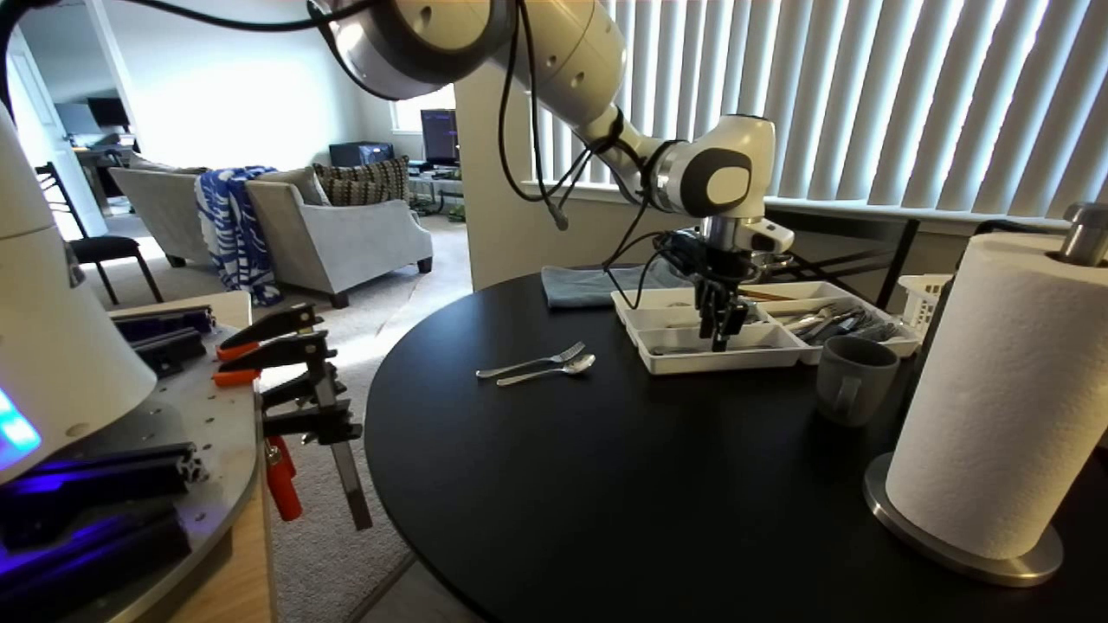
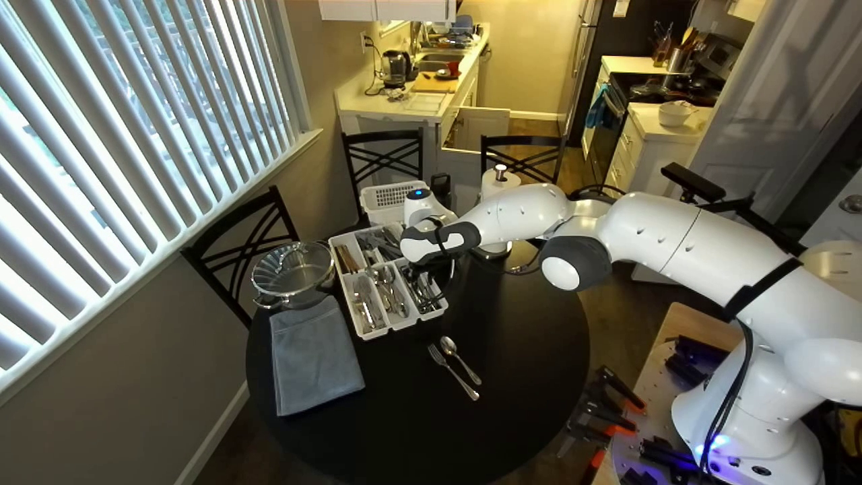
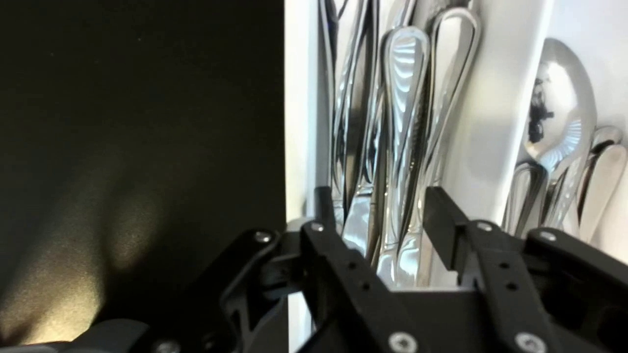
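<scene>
- Wrist view: the tool stands spread, a fingertip on either side of a bunch of knives; nothing looks pinched.
- The knives lie lengthwise in the outer compartment of the white cutlery tray, probably because its narrow walls leave them no other way to rest.
- A divider parts them from a tray spoon, presumably to keep kinds from mixing.
- In an exterior view, a fork and a loose spoon lie side by side on the tabletop, well apart from the tray, a pairing that looks deliberate.
- The tool hangs straight down there, an angle that likely suits the tray's upright sides.
- A paper towel roll stands upright because a metal post holds it.
</scene>
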